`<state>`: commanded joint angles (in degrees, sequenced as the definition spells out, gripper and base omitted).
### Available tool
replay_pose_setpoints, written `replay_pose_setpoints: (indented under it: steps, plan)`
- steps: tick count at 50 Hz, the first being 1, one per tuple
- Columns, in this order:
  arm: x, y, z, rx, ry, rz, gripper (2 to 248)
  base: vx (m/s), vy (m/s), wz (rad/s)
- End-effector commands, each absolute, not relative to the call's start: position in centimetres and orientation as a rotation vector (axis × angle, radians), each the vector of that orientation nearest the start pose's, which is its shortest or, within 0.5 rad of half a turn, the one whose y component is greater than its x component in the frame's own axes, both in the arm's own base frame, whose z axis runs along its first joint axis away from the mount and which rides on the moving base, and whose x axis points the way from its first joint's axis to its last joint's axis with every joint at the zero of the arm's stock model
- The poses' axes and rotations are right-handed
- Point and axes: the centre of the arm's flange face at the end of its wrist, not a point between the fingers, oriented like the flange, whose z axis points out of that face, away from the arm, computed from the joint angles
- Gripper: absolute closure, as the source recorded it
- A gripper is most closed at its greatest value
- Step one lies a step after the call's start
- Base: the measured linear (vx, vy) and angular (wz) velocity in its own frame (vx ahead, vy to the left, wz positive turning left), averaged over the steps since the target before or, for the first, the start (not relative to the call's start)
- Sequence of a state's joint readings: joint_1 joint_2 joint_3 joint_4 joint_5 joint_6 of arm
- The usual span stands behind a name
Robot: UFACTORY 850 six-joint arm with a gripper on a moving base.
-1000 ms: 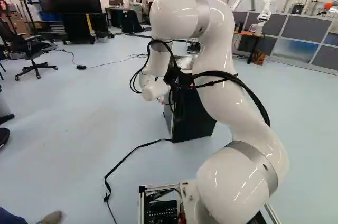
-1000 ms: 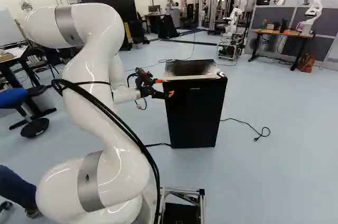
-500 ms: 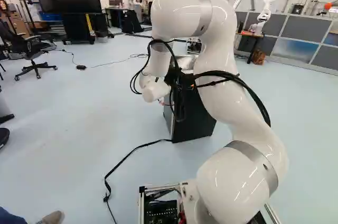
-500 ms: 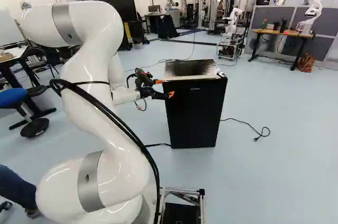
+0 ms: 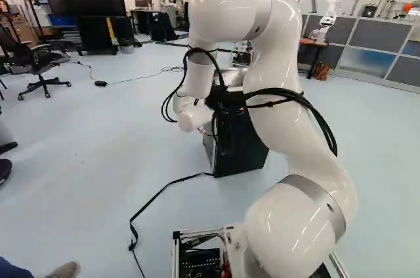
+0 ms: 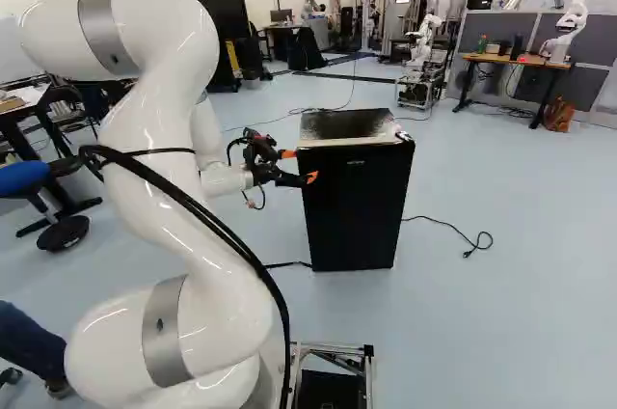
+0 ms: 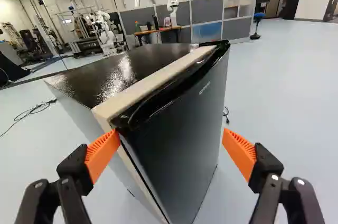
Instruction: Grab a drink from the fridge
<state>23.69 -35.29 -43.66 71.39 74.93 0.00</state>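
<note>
In the right base view my gripper (image 6: 300, 166) is at the upper corner of the black fridge (image 6: 355, 206), on the side nearer the arm. Seen from the wrist, the gripper (image 7: 170, 135) stands open, its orange pads wide apart with nothing gripped. One orange fingertip is at the top corner of the fridge door (image 7: 177, 139), by the seam beside the pale strip; whether it touches cannot be told. The other finger stands out past the door's front. The door is closed, and no drink is in view.
A black cord (image 5: 161, 189) lies on the floor before the fridge; another cord with a plug (image 6: 469, 252) lies beside it. Farther off are another robot (image 6: 576, 18) on a wooden table (image 6: 521, 62), grey partitions and an office chair (image 5: 42, 68).
The arm's upper bend has risen and drawn back a little, and the gripper has shifted slightly at about the same height. Neither the fridge nor the base has visibly moved.
</note>
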Motion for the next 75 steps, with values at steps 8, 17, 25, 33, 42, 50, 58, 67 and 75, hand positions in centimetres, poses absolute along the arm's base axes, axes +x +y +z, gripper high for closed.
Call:
replay_pose_setpoints:
  steps: [8,17,25,33,42,50,58,67,75]
  plan:
    - [45.8,11.2,26.4,-2.520,1.275,-2.152,3,0.000,0.000,0.000]
    - [45.7,11.2,26.4,-2.521,1.273,-2.151,3,0.000,0.000,0.000]
    - [45.6,11.5,26.4,-2.522,1.262,-2.150,3,0.000,0.000,0.000]
    - [45.6,12.0,26.4,-2.521,1.248,-2.149,3,0.000,0.000,0.000]
    - [45.9,12.3,26.3,-2.514,1.246,-2.151,3,0.000,0.000,0.000]
    - [46.4,12.4,26.3,-2.506,1.252,-2.153,3,0.000,0.000,0.000]
    - [46.9,12.4,26.3,-2.497,1.260,-2.156,3,0.000,0.000,0.000]
    - [47.5,12.5,26.2,-2.485,1.271,-2.159,3,0.000,0.000,0.000]
    - [48.2,12.6,26.2,-2.475,1.280,-2.163,3,0.000,0.000,0.000]
